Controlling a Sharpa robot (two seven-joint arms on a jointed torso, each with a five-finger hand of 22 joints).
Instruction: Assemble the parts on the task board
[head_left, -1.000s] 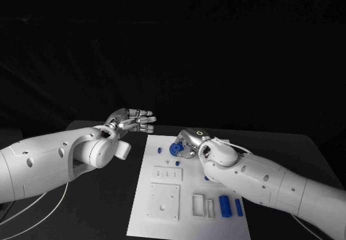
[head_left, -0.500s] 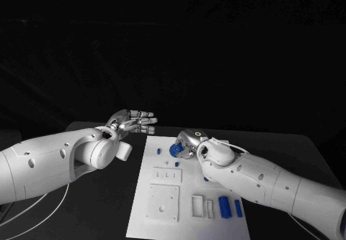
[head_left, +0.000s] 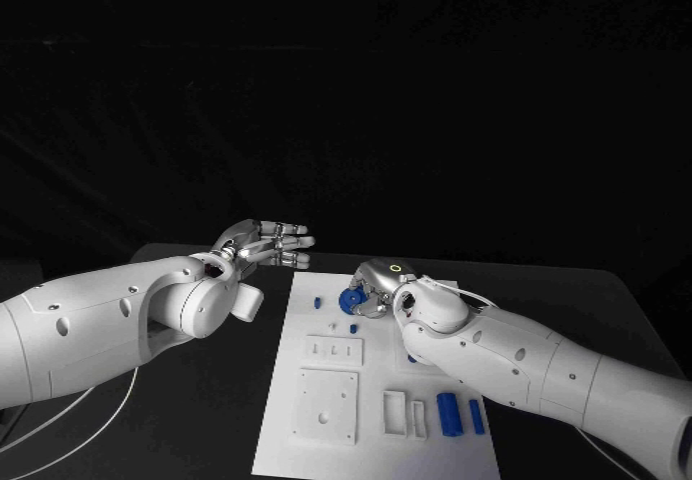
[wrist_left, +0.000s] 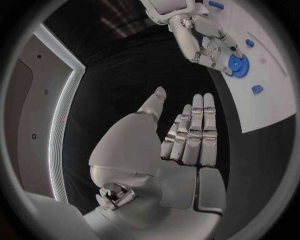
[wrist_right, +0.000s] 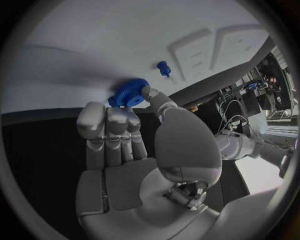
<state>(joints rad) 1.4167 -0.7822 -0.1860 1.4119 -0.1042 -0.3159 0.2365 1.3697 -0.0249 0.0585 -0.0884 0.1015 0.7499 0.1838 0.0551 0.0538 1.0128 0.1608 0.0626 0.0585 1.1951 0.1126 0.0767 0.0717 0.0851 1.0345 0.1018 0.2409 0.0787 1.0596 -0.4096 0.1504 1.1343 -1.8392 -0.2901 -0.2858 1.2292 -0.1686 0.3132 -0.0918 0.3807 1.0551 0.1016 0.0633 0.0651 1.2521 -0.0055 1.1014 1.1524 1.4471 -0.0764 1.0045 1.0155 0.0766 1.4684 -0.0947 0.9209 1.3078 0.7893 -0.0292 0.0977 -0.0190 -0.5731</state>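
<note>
Right robot hand (head_left: 378, 285) is still pinching the gear (head_left: 351, 298) at frame centre on the board (head_left: 325, 440); nothing has moved, seating likely unfinished. Left robot hand (head_left: 268, 241) is hovering open, empty.

Blue gear (head_left: 351, 299) on white task board (head_left: 325, 445), far end.

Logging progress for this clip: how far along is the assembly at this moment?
Early stage. Nothing clearly looks finished. In hand: the right hand holds a blue gear at the far end of the task board; whether it is seated cannot be told. The left hand hovers beside the board, holding nothing. Left: two blue cylinders lie loose at the near end, and small blue pegs remain mid-board.
</note>
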